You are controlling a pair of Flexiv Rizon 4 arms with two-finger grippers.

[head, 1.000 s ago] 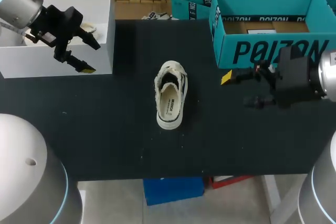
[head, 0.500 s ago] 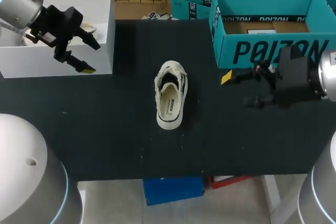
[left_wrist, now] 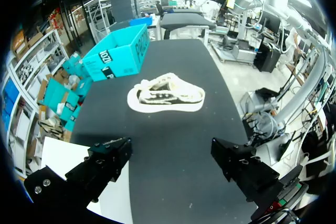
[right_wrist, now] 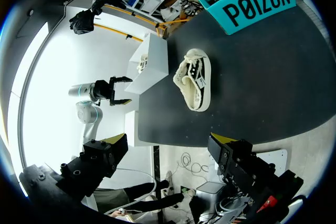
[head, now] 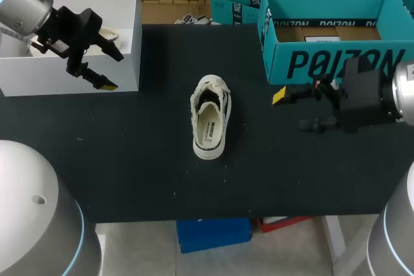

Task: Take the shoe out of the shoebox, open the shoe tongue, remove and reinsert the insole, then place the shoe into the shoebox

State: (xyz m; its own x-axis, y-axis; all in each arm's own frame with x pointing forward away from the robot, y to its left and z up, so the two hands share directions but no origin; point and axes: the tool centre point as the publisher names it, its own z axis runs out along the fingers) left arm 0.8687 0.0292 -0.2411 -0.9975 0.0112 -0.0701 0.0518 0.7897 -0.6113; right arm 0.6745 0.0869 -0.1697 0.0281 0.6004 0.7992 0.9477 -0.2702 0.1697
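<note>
Surface: a black table filled the middle of the head view, with clutter beyond its far edge.
Shoe: a cream shoe with dark trim lay alone at the centre of the frame, sole down, toe towards the far edge and heel towards the near one. Nothing touched it.
Insole: a pale insole showed inside the shoe, lying flat in place.
Tongue: the dark opening sat just ahead of the insole. Whether the tongue was pulled open could not be told.
Shoebox: the blue-green shoebox stood open at the upper right of the frame, well apart from the shoe, with only its brown floor showing.
White box: a white box stood at the upper left, with something pale, perhaps a second shoe, at its right wall.
Left gripper: the left gripper hung over the front right corner of the white box, fingers spread wide with nothing between them. From its own wrist view the shoe lay well ahead of it.
Right gripper: the right gripper hovered at the right of the frame, just in front of the shoebox wall, fingers apart and empty.
Done, as judged: the shoe was out of the shoebox.
Uncertain: whether the insole had already been out and back.
Left, as judged: at the least, putting the shoe into the shoebox.
</note>
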